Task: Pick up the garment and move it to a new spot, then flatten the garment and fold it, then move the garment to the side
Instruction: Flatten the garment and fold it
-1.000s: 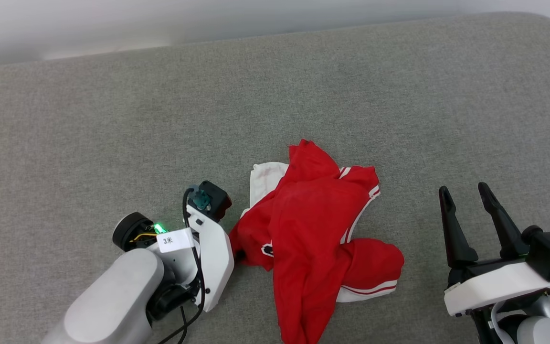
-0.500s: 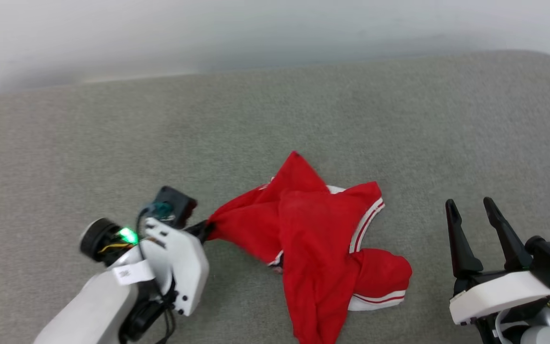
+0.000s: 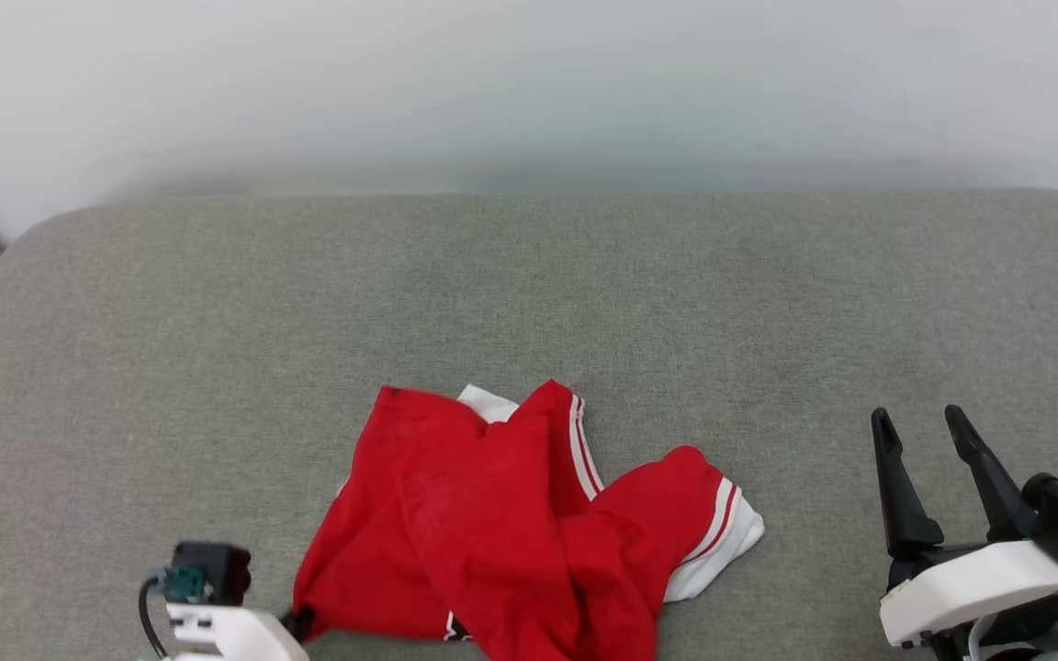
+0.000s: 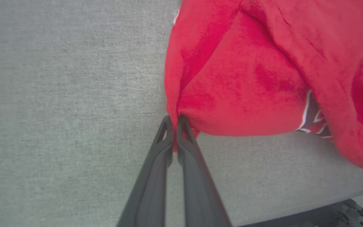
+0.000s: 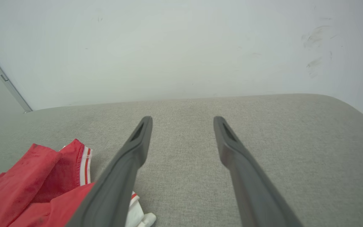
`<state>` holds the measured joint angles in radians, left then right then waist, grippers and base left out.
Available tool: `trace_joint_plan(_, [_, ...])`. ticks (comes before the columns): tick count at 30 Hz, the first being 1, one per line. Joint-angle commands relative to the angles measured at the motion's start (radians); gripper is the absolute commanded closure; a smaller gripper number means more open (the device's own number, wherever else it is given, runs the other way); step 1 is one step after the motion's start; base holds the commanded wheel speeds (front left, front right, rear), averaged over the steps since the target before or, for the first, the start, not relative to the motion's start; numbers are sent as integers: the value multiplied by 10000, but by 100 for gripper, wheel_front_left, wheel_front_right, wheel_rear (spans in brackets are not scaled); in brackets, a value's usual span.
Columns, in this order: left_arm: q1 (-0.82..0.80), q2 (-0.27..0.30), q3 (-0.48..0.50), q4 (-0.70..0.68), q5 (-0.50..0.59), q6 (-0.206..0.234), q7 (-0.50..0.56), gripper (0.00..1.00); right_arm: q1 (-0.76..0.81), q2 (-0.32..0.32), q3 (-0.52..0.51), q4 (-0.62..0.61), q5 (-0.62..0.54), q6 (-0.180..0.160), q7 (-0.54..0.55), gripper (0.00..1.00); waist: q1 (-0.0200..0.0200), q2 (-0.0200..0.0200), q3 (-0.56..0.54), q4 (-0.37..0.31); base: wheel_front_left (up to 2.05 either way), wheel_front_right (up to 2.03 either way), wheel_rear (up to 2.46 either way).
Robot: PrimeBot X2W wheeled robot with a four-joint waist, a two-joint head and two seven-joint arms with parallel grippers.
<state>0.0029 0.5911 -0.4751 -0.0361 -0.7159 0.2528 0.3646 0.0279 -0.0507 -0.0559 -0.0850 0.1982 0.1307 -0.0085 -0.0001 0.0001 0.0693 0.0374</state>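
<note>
Clearly, the left gripper (image 4: 174,120) is pinching tight on the red jersey (image 3: 492,514), soft, light, likely draping from that bunched edge; the right gripper (image 3: 917,415) is gaping empty.

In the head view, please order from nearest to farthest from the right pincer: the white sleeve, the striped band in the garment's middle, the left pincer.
1. White sleeve, at the right end of the garment, closest to the right pincer.
2. Striped band, at the garment's upper middle.
3. Left pincer, lower left, shut on the garment's left edge.
</note>
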Motion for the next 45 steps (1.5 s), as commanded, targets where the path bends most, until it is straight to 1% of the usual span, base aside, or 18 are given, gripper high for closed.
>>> trace_joint_plan(1, [293,-151,42,222,-211,-22,-119,100,146,9,6,-64,-74,-1,55,0,1,-1,-99,20,0,0,0])
trace_joint_plan(2, [368,-286,44,280,-314,-35,-219,78,164,9,8,-83,-84,0,73,0,1,-1,-148,22,0,0,0])
trace_joint_plan(3, [368,-286,44,280,-314,-35,-219,78,164,9,8,-83,-84,0,73,0,1,-1,-148,22,0,0,0])
trace_joint_plan(4, [390,-373,58,328,-317,-42,-350,14,181,9,-2,-111,-112,0,109,0,1,-1,-203,29,0,0,0])
trace_joint_plan(5, [409,-441,72,410,-322,-75,-506,0,222,7,-28,-137,-126,0,151,0,1,-1,-262,39,0,0,0])
trace_joint_plan(6, [410,-547,105,484,-339,-110,-698,0,274,7,-45,-163,-138,-1,175,0,1,-1,-324,47,0,0,0])
trace_joint_plan(10, [190,-759,306,687,-18,50,-1636,0,440,9,-46,-271,-167,0,307,0,1,-1,-607,36,0,0,0])
trace_joint_plan(15, [-172,-880,535,871,449,142,-2766,0,554,9,-69,-431,-166,0,405,0,1,-1,-769,-3,0,0,0])
trace_joint_plan(18, [-415,-995,548,973,559,94,-3103,0,561,9,-63,-498,-147,0,414,0,1,-1,-799,-46,0,0,0])
trace_joint_plan(20, [-631,-1086,478,1025,560,-12,-3159,0,573,9,-65,-534,-139,0,432,0,1,-1,-795,-65,0,0,0])
trace_joint_plan(24, [-1154,-1175,209,1132,378,-466,-2695,0,573,9,-58,-554,-116,0,434,0,1,-1,-740,-113,0,0,0])
trace_joint_plan(27, [-1556,-1187,-101,1250,19,-1018,-1895,0,491,9,-26,-565,-95,0,437,0,1,-1,-593,-193,0,0,0])
trace_joint_plan(33, [-2381,-1085,-668,1676,-594,-1851,-121,0,232,9,45,-557,-54,0,339,0,1,-1,-50,-371,0,0,0])
trace_joint_plan(36, [-2683,-1067,-828,1890,-803,-2158,394,0,76,9,81,-496,-25,0,281,0,1,-1,213,-468,0,0,0])
trace_joint_plan(41, [-3029,-1084,-967,2198,-978,-2429,855,0,-110,9,115,-352,36,0,151,0,1,-1,516,-591,0,0,0])
trace_joint_plan(42, [-3045,-1128,-979,2243,-1044,-2471,888,69,-130,9,111,-313,41,0,120,0,1,-1,542,-602,0,0,0])
trace_joint_plan(43, [-3057,-1136,-991,2278,-1039,-2506,890,100,-139,9,113,-281,35,0,98,0,1,-1,561,-611,0,0,0])
trace_joint_plan(45, [-3091,-1142,-1012,2308,-1089,-2536,933,100,-197,9,101,-224,46,0,65,0,1,-1,589,-619,0,0,0])
